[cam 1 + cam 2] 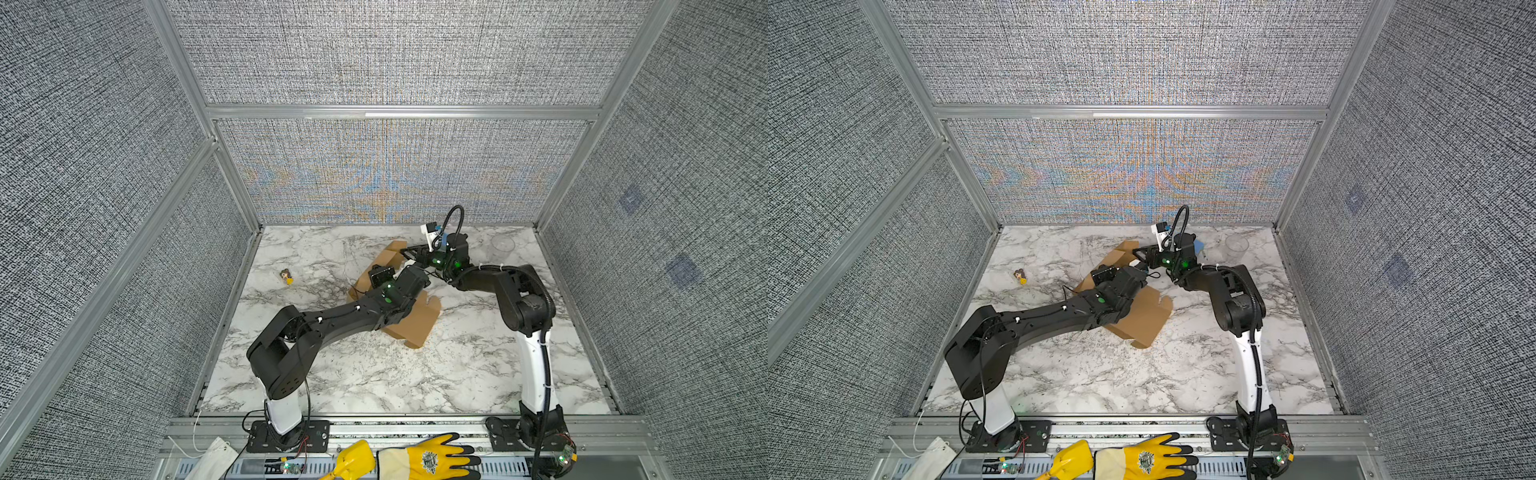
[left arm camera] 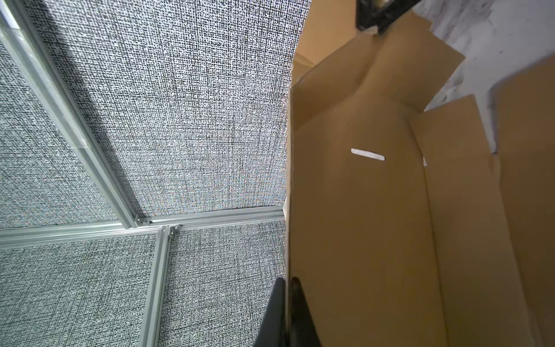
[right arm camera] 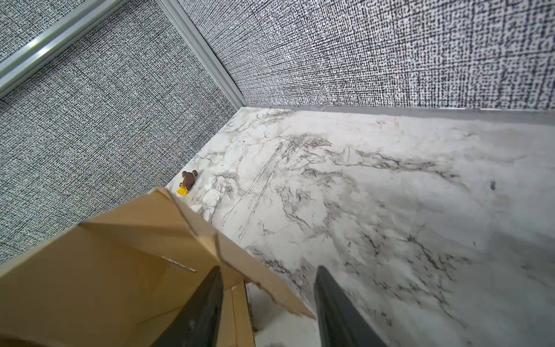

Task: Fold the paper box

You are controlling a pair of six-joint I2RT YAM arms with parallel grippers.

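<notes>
I can read no words or numbers anywhere here. The yellow glove (image 1: 409, 459) carries a printed badge (image 1: 429, 460), but it is too small to make out.

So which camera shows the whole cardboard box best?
A top view: nearly the whole paper box shows, spread out, though the left arm covers its middle. The left wrist view shows only close panels and a slot; the right wrist view, just one raised corner.
</notes>
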